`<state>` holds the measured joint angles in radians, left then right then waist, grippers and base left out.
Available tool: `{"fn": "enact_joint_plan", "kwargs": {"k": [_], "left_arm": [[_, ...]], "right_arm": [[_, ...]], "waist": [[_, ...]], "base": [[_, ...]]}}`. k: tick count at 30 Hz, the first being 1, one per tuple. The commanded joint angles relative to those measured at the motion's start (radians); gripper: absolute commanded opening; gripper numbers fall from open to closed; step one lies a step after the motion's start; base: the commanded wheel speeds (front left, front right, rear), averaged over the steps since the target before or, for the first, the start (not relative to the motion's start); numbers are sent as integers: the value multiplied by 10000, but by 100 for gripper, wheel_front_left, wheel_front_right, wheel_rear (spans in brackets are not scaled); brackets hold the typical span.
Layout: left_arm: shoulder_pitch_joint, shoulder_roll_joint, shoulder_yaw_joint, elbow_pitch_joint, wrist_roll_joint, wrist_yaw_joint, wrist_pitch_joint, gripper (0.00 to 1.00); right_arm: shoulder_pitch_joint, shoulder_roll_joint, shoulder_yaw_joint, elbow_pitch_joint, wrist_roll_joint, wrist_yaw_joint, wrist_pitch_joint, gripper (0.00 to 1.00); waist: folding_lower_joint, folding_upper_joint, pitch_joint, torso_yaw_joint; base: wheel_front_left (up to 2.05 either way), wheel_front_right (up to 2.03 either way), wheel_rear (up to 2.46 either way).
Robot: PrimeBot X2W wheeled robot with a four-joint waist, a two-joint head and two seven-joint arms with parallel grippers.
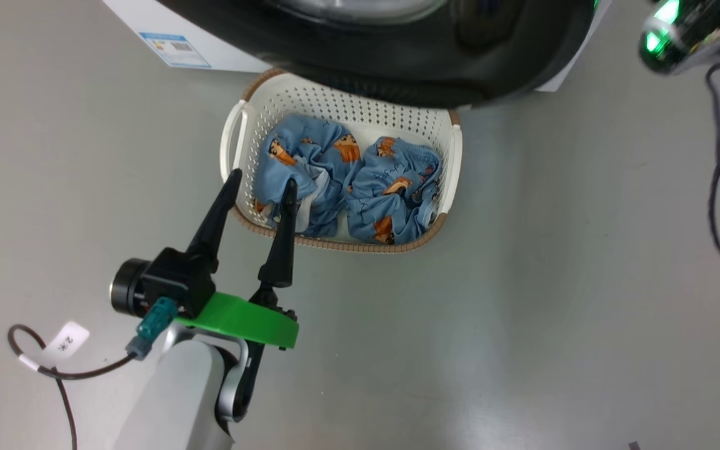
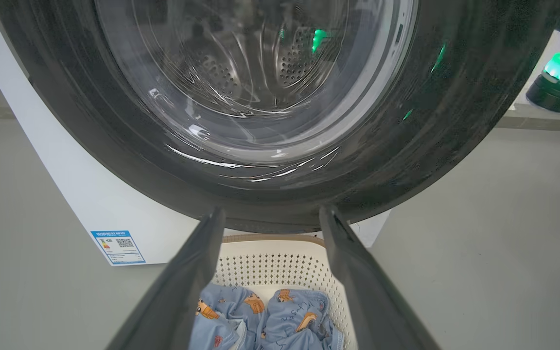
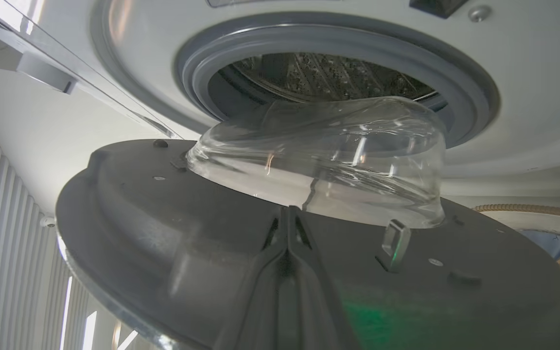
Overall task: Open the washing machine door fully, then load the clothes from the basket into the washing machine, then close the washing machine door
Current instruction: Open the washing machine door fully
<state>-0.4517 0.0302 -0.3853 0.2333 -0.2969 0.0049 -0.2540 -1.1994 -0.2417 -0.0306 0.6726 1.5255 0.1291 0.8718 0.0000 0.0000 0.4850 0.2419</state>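
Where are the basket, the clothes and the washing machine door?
basket (image 1: 347, 103): head view, on its perforated back wall.
clothes (image 1: 316, 150): head view, on the blue fabric lying in the basket.
washing machine door (image 2: 455, 97): left wrist view, on its glossy black rim.

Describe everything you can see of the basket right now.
The basket is a small cream-white rectangular plastic tub with perforated walls, a brown woven-look rim and loop handles on both short sides. It stands upright on the grey floor, its far edge hidden under the open washing machine door. The blue printed clothes lie bundled inside. The open left gripper is over its near-left corner.
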Motion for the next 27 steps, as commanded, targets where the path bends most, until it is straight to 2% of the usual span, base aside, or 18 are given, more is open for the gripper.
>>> {"fn": "enact_joint_plan", "kwargs": {"k": [1, 16, 21, 27], "left_arm": [[162, 200, 354, -161, -25, 65, -78, 100], [717, 200, 455, -64, 99, -114, -78, 100], [1051, 200, 650, -5, 223, -209, -78, 100], [1340, 200, 785, 202, 379, -382, -78, 100]], "right_arm": [[361, 431, 196, -540, 207, 16, 235, 0], [3145, 1384, 559, -2872, -17, 16, 22, 0], [3947, 1748, 897, -3308, -56, 16, -370, 0], [4817, 1893, 1536, -3470, 205, 16, -876, 0]], "waist": [[0, 0, -121, -38], [0, 0, -1023, -224], [0, 0, -1374, -411], [0, 0, -1872, -453]], "base": [[0, 0, 0], [0, 0, 0], [0, 0, 0], [0, 0, 0]]}}
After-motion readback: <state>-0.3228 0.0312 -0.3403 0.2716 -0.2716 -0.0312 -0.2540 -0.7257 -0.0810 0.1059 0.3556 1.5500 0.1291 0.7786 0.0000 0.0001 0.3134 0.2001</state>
